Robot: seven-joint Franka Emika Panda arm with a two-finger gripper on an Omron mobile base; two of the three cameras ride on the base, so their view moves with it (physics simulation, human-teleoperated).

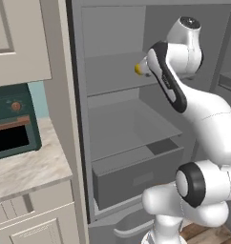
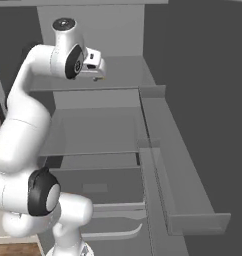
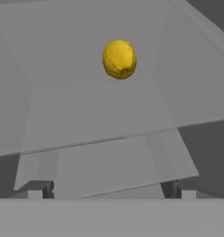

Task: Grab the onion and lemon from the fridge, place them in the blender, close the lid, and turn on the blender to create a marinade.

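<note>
The lemon (image 3: 119,59) sits on an upper shelf (image 1: 112,76) inside the open fridge (image 1: 117,119), a bright yellow roundish fruit with a dimpled, slightly mottled skin and a darker patch low on one side; from the left base view just a sliver of yellow (image 1: 138,69) peeks out beside the robot's wrist; the shelf under it is flat, smooth and matte grey, as are the walls around it. The gripper (image 3: 111,192) hangs in front of the lemon, its two small dark tips spread wide apart with nothing between them; it isn't touching the fruit. Below, a wide grey drawer (image 1: 136,174) has a plain boxy front; the fridge door's shelves (image 2: 178,175) are long shallow grey troughs. To the left stands a teal toaster oven (image 1: 12,121) with a dark glass window on a pale marbled counter (image 1: 26,169); cream panelled cabinets (image 1: 22,38) frame it.
</note>
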